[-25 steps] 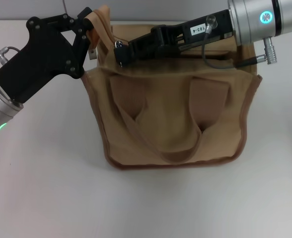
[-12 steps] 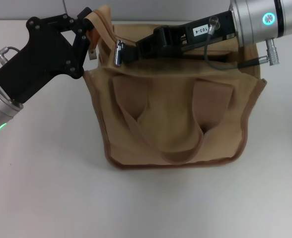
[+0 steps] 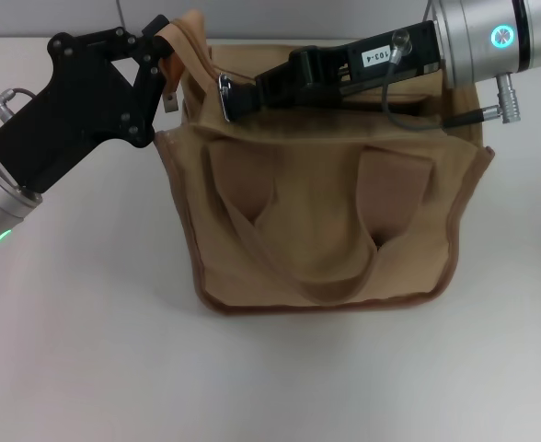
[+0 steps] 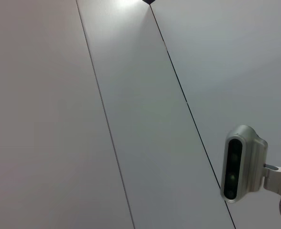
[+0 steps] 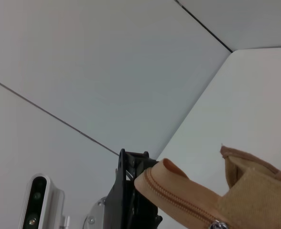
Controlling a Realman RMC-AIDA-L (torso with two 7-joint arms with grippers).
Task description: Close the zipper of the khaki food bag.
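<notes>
The right gripper (image 3: 226, 95), reaching in from the right across the top of the bag (image 3: 326, 221), pinches the shiny silver zipper pull (image 3: 223, 92) between its closed tips near the bag's top left corner. The left gripper (image 3: 160, 51) is clamped on the tan end tab of the zipper tape (image 3: 189, 37), lifted up and out past that same corner; the right wrist view shows the tab (image 5: 178, 188) held taut with its black fingers (image 5: 131, 191) behind it. The bag sits upright on a white table (image 3: 86, 350), handles draped down its front face. The pull appears to be near one end of the zipper line, though how much of the mouth is shut is hidden by the arm. To do this well, the left gripper would best keep the tape tight and straight while the right draws the pull level along the track, without twisting it. Clear table lies all around the bag; the wall beyond is the nearest limit.
</notes>
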